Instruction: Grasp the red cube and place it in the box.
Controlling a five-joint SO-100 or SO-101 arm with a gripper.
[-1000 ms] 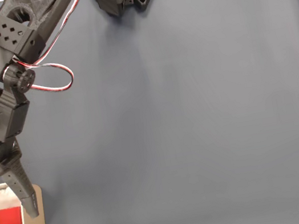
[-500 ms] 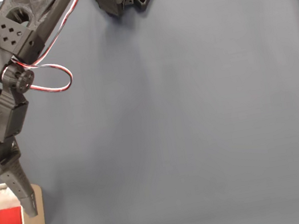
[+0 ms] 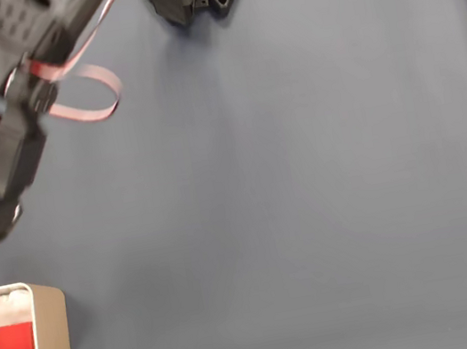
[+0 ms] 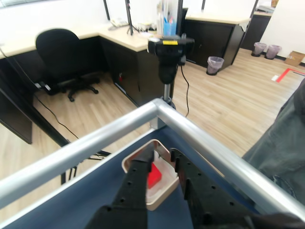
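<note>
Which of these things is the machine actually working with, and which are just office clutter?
Part of the job:
- red cube, lying inside the box
- box
- pincer, above the box in the wrist view

Just around:
- office chair
- camera on a stand
- waste bin

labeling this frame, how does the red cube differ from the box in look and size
The red cube is bright red and solid with flat faces, while the box has beige-tan outer walls, a white rim and a white inside. The red cube is much smaller; the box is several times its size. The red cube is square-edged, the box has rounded corners and an open top. The red cube lies inside the box. Both sit at the lower left of the fixed view, clear of the fingers.
</note>
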